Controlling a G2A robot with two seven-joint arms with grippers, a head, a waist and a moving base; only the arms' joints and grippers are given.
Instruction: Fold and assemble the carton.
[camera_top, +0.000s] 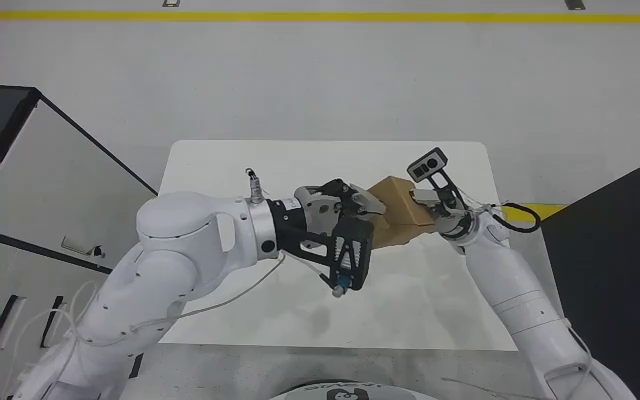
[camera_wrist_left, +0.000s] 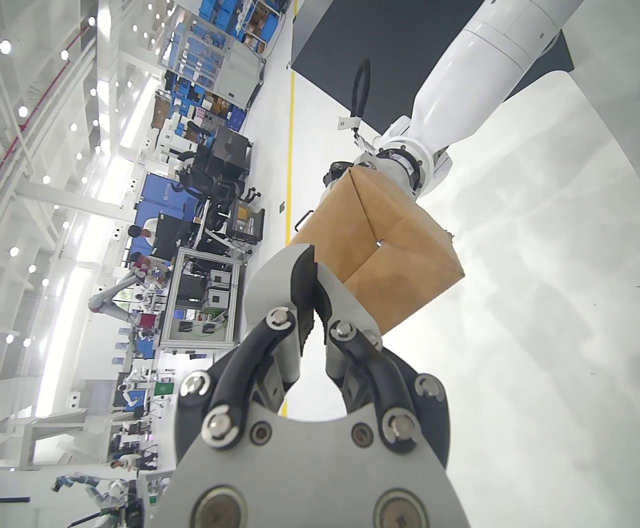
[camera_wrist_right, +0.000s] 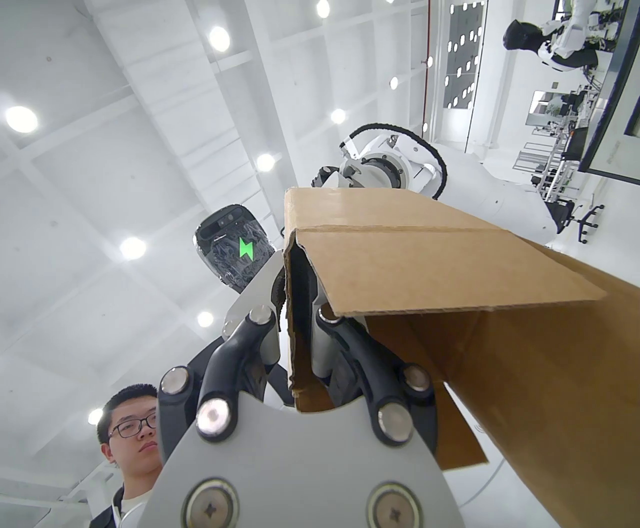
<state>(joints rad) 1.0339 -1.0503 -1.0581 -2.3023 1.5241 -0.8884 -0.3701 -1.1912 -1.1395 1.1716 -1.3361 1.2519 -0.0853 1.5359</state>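
Pinched by one wall in the right end effector (camera_wrist_right: 299, 311) above the white tabletop (camera_top: 230, 170), the brown cardboard carton (camera_top: 396, 214) could be twisted loose if pushed by the pressed-together left end effector (camera_wrist_left: 312, 292) beside it.

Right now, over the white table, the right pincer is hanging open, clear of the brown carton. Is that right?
Not quite. The right pincer is not open and clear: it is shut on a wall of the brown carton, with one finger on each side of the cardboard, as the right wrist view shows. The part about the white table holds.
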